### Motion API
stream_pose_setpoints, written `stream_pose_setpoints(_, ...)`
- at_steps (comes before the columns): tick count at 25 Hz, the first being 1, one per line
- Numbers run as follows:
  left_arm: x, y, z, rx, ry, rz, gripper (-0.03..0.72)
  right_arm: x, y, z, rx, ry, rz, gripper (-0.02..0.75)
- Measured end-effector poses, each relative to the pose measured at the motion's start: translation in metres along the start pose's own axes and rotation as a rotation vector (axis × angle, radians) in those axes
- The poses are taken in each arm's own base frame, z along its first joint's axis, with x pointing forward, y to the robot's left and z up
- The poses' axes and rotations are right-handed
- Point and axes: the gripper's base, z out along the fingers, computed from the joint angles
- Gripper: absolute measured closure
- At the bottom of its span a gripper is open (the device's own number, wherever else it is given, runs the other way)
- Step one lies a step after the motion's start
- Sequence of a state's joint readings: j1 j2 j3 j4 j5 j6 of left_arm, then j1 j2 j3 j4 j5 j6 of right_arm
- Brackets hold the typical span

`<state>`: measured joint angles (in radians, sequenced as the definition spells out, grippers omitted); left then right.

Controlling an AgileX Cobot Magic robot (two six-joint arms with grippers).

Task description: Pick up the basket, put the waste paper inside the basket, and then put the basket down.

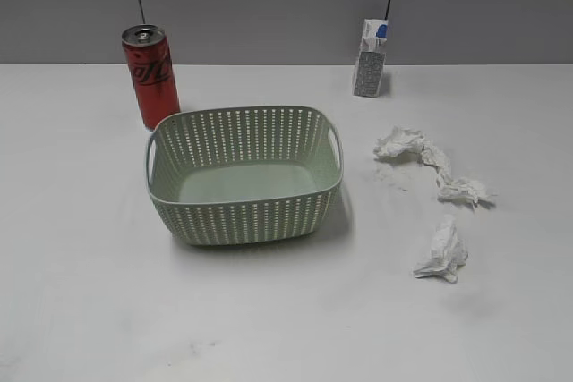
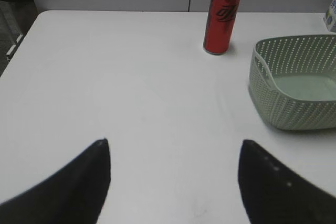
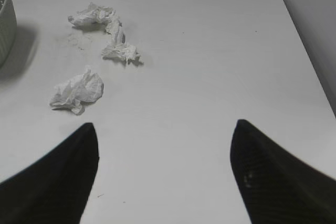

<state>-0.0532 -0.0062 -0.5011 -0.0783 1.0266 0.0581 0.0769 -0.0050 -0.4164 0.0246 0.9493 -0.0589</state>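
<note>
The pale sage-green basket [image 1: 243,212] stands upright and empty in the middle of the white table; it also shows at the right of the left wrist view [image 2: 294,103] and as a sliver in the right wrist view [image 3: 4,24]. The waste paper lies right of it: a long strung-out wad [image 1: 428,160] [image 3: 105,27] and a separate wad [image 1: 442,252] [image 3: 77,90]. My left gripper [image 2: 173,145] is open and empty over bare table, left of the basket. My right gripper [image 3: 165,129] is open and empty, right of the paper. Neither gripper shows in the exterior view.
A red soda can [image 1: 150,76] [image 2: 222,17] stands behind the basket's left corner. A small white-grey carton [image 1: 370,58] stands at the back right. The table's right edge meets a wall [image 3: 310,14]; its left edge [image 2: 18,40] drops off.
</note>
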Motion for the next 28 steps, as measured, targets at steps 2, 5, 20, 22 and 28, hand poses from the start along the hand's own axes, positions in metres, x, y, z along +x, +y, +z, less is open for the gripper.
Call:
stream_pose_setpoints(2,0.000,0.000,0.000,0.000,0.000,0.000,0.108,0.000,0.000,0.000,0.000,0.000,0.000,0.146)
stream_pose_setpoints(5,0.000,0.000,0.000,0.000,0.000,0.000,0.107,0.000,0.000,0.000,0.000,0.000,0.000,0.146)
stream_pose_setpoints(20,-0.026,0.000,0.027,0.023,0.124,-0.027,0.113,0.000,0.000,0.000,0.000,0.000,0.000,0.146)
stream_pose_setpoints(22,-0.033,-0.001,0.040,0.058,0.174,-0.044,0.119,0.000,0.000,0.000,0.000,0.000,0.000,0.146)
stream_pose_setpoints(28,-0.044,-0.014,0.077,0.196,0.318,-0.029,0.141,0.000,0.000,0.000,0.000,0.000,0.000,0.146)
